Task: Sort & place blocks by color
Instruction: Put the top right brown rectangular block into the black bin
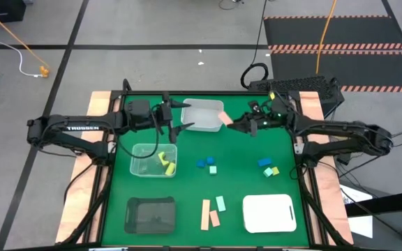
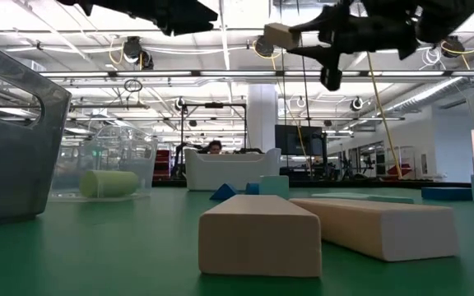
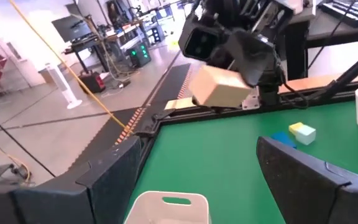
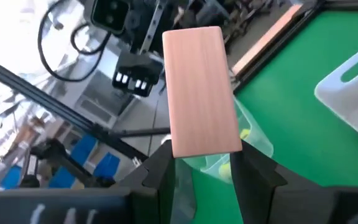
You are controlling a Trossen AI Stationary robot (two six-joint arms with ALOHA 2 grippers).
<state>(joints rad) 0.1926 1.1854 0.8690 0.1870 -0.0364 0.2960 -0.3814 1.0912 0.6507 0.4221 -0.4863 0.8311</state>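
Holding a tan-pink bar (image 4: pixel 201 90), right end effector (image 1: pixel 237 123) is clamped on it, up in the air beside the white bin (image 1: pixel 202 115) at the far side of the green counter (image 1: pixel 236 157). Other blocks lie loose on the mat, yellow ones in the clear tub (image 1: pixel 153 160). Grey workshop floor around, hazard-striped mats. Left end effector (image 1: pixel 175 115) fully spread, empty, over the bin's other side. Left arm reads "TROSSEN".

Tan-pink bar (image 4: pixel 201 90) aloft, other blocks (image 1: pixel 211 167) apparently scattered
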